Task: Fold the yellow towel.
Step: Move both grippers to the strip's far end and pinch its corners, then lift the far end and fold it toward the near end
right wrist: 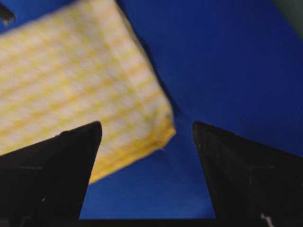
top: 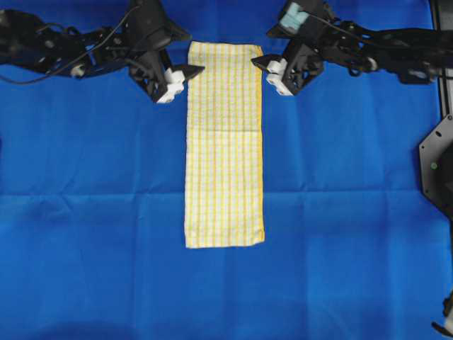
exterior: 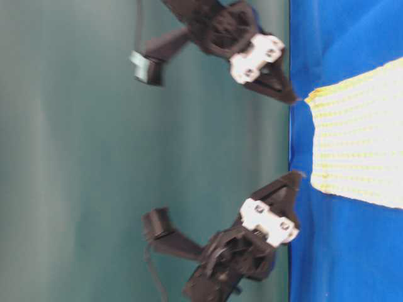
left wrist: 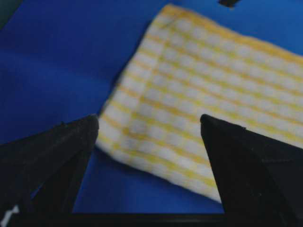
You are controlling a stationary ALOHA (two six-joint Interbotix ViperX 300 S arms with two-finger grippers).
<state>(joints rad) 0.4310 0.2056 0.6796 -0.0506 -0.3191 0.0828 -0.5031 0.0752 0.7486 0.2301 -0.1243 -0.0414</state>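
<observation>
yellow towel (top: 224, 145) lying flat, long and narrow, on blue cloth (top: 85, 212); left end effector (top: 172, 79) and right end effector (top: 274, 76) flank its far corners, both wide, empty.

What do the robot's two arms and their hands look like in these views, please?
Both arms are black and angular, with black cables looped along their links. The left hand and right hand each carry a white block with dark screw holes behind tapered, matte black fingers. A pale teal part sits on top of the right arm.
</observation>
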